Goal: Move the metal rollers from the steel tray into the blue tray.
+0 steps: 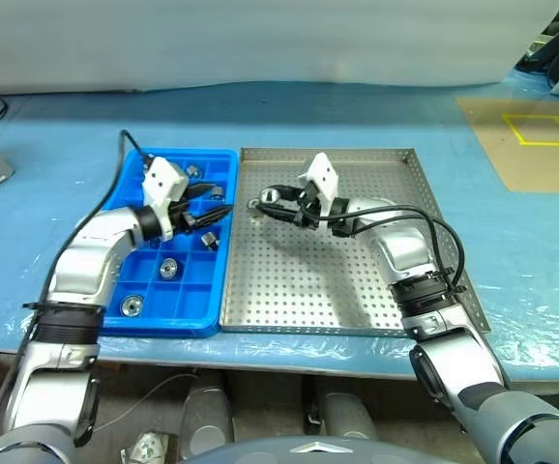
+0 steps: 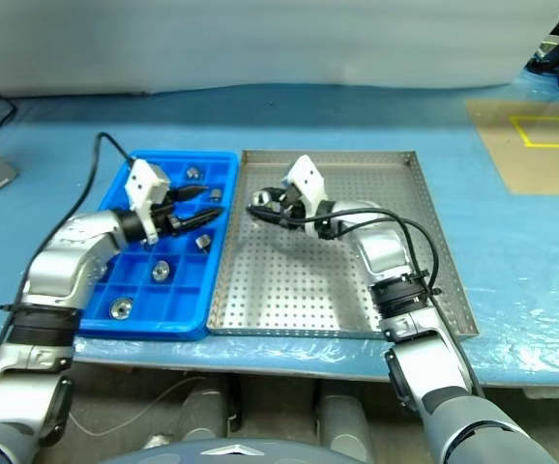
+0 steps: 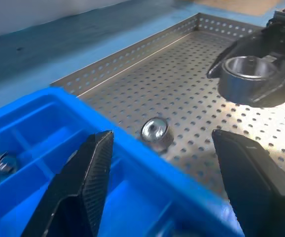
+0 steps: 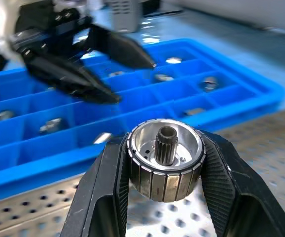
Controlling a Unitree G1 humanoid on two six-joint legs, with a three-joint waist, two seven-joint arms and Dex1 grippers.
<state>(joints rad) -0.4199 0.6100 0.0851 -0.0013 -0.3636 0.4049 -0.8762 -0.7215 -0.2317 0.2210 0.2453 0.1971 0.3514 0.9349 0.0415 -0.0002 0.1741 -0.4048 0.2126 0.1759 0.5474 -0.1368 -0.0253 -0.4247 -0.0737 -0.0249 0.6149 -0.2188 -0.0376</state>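
Over the steel tray (image 1: 338, 280), near its edge beside the blue tray (image 1: 125, 280): right claw (image 4: 166, 168), clamped on one metal roller (image 4: 165, 159), held clear of the perforated floor.

Over the blue tray: left claw (image 1: 207, 205), fingers apart, holding nothing.

Count: steel tray, one; blue tray, one; claws, two. Rollers: one in the right claw; one loose roller (image 3: 155, 132) on the steel floor, just beside the blue tray's wall; about eight visible in the blue compartments, though some are too small to count surely.

Risks, as judged:
- The two claws stand near each other; a carry across could knock them together.
- The roller is pinched by its round side; a jolt could twist it free.
- A release over a divider could bounce it onto the table (image 1: 512, 251).
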